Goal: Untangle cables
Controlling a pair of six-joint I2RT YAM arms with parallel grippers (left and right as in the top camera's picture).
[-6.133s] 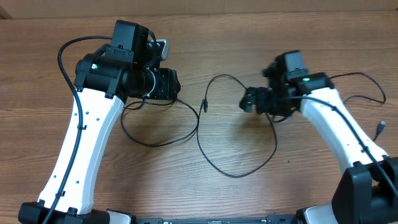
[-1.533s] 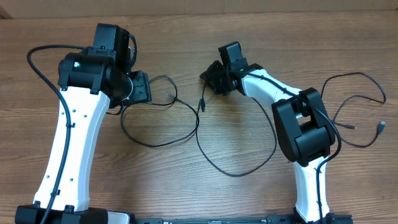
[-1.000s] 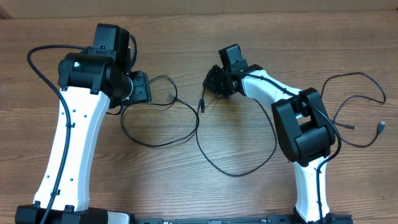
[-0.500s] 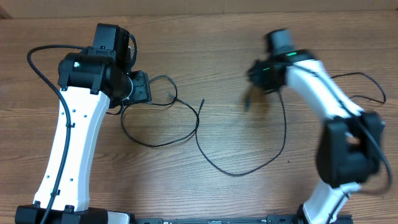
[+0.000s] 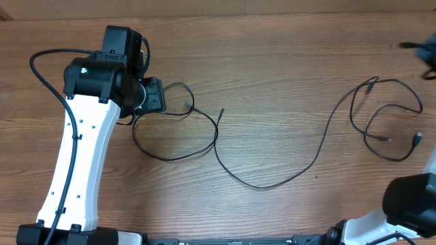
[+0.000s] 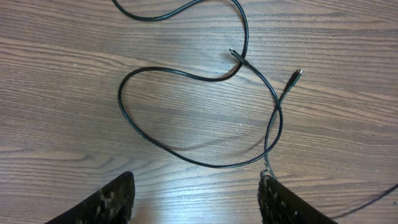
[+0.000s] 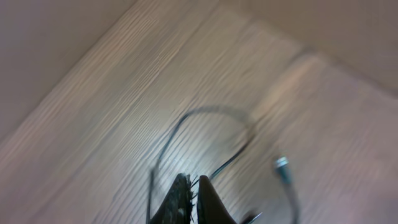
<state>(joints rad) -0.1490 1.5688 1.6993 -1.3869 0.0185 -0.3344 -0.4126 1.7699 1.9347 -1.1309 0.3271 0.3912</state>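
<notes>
**A:** How are the left jaws held, and why?

**B:** They are held apart with nothing between them, over the far left of the brown wood-grain bench (image 5: pixel 272 41). The thin black looped cable (image 6: pixel 120 99) is spread just beyond them. A strand could probably be picked up where the loop is crossed by the long thin black cable (image 5: pixel 259 186).

**A:** And the right jaws?

**B:** They are pressed shut at the far right edge and are blurred. Whether a strand is pinched cannot be told. The long cable is laid from its plug beside the loop, toward the near side, then out to the right. That lie would suit pulling it clear of the loop.

**A:** What else is seen?

**B:** A third thin black cable (image 5: pixel 395 159) is coiled loosely at the right, close to the long cable's right end.
</notes>
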